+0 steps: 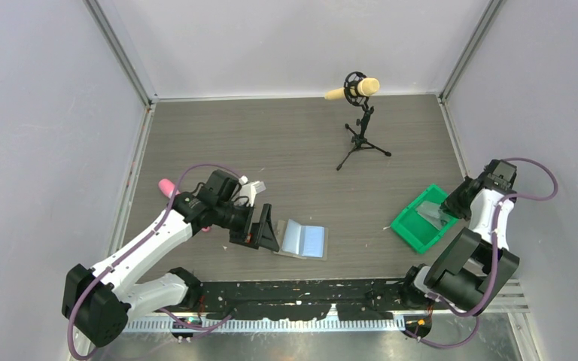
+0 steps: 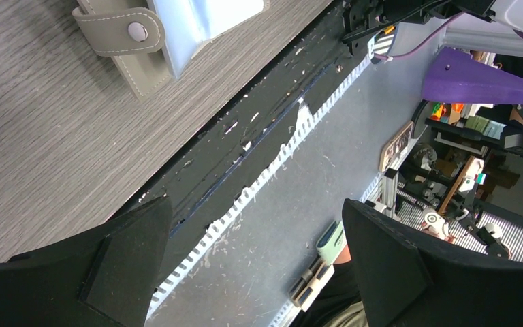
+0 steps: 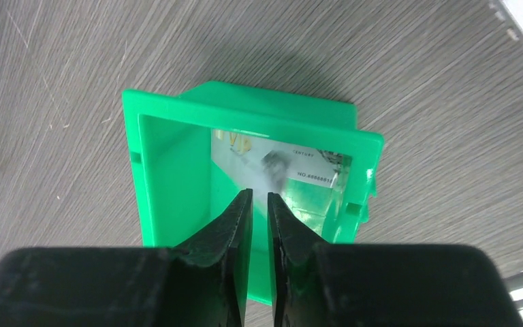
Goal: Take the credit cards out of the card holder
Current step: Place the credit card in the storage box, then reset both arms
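The card holder (image 1: 304,241) lies opened flat on the table (image 1: 286,150), near the front edge and a little left of the middle, its light blue inside facing up. The left wrist view catches its grey-olive outer flap and a strap with a round snap button (image 2: 137,30). Whether any card sits in its pockets cannot be told. The left pincer (image 1: 262,226) is just beside the holder's left edge, with its fingers (image 2: 133,269) spread wide and nothing between them; in its own camera the gap looks out over the table's black front strip. Well apart to the right stands a green bin (image 1: 410,229), set at an angle on the table. A pale, silvery credit card (image 1: 430,213) lies inside it, on the bin's floor (the right wrist view shows small dark print on its face, and a glossy reflection makes it unclear whether a second card lies under it). The right pincer (image 1: 448,204) hangs over the bin's right side; its fingers (image 3: 240,211) are drawn almost together, only a thin slit between them, gripping nothing, and they point down into the bin (image 3: 170,170) just short of the card (image 3: 293,170). A microphone on a small tripod (image 1: 357,89) stands toward the back of the table, and a small pink object (image 1: 166,185) lies near the left wall.
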Controlling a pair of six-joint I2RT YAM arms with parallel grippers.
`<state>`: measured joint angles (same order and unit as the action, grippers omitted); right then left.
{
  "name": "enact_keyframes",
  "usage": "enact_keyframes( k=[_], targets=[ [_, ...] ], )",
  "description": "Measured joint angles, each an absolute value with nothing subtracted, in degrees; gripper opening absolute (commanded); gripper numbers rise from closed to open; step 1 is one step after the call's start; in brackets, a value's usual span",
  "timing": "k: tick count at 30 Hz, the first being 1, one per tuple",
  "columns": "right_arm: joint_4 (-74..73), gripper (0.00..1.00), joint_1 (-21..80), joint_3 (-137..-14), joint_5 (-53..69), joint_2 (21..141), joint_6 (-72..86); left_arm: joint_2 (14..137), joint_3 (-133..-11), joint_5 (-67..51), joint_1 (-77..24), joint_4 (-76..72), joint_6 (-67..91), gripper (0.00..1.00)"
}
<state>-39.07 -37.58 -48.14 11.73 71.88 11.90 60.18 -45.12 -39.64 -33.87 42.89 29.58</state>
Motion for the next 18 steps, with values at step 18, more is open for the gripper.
enact_keyframes(
  k=[18],
  targets=[
    [-43.8,0.28,-36.4,-55.9,7.9,68.6,16.6,56.8,-45.1,-35.8,-33.9,43.6,30.9,1.00]
  ],
)
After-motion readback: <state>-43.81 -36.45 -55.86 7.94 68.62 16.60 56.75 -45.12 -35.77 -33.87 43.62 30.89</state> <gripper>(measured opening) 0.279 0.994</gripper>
